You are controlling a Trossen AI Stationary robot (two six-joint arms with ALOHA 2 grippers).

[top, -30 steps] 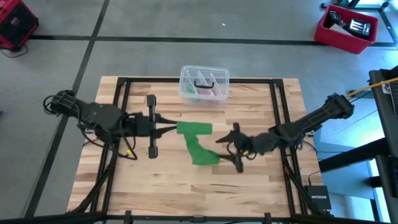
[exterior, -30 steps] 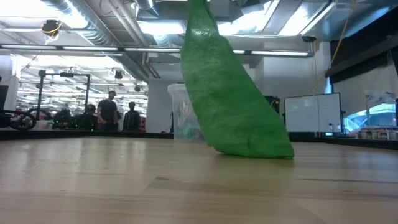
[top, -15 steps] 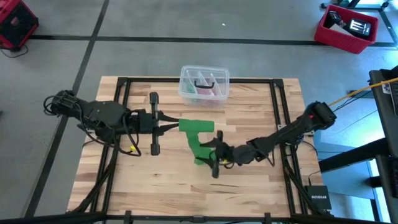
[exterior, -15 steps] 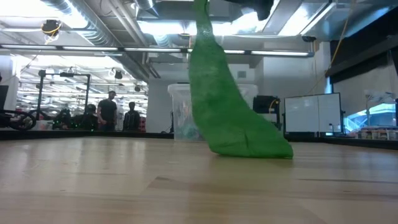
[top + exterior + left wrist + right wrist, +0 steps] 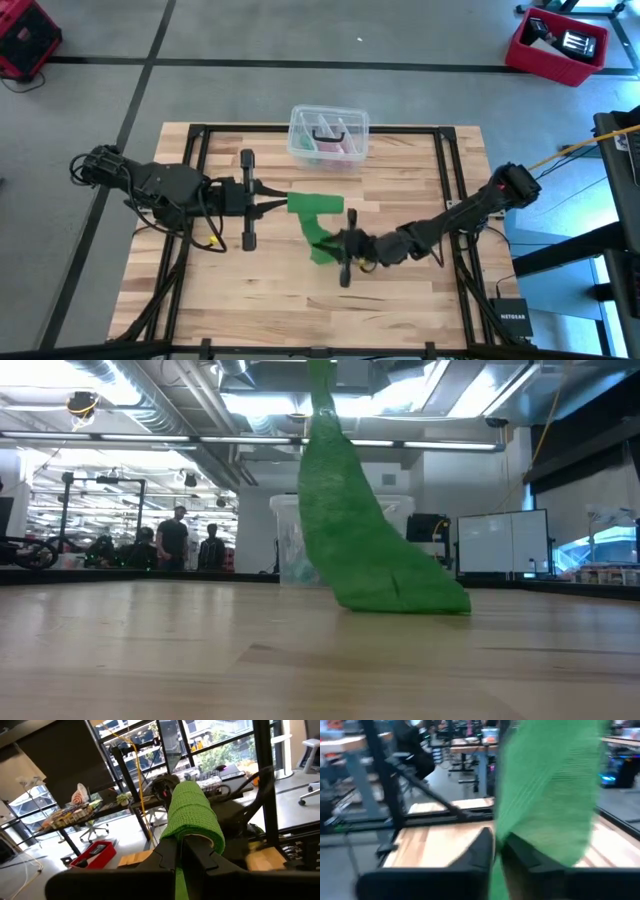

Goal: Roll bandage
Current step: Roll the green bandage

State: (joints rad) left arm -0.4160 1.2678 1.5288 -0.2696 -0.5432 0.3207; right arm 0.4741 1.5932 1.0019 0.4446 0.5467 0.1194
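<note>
**Bandage rolling, partly complete: both end effectors gripping the strip above the surface.**
The left end effector [image 5: 283, 206] is clamped on the wound portion of the bandage [image 5: 316, 205]. The right end effector [image 5: 335, 243] is pinched shut on the loose tail, whose end rests on the surface [image 5: 420, 300]. A few turns are wound; the tail remains unrolled.

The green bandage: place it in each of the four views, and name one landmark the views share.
High view: the bandage lies mid-table, between the left gripper and the right gripper.
Low view: it hangs from the top edge to the tabletop, centre.
Left wrist view: rolled end, centre, above that arm's own fingers.
Right wrist view: broad strip, right of centre.
Shared landmark: the clear plastic box, behind the bandage in the low view.
</note>
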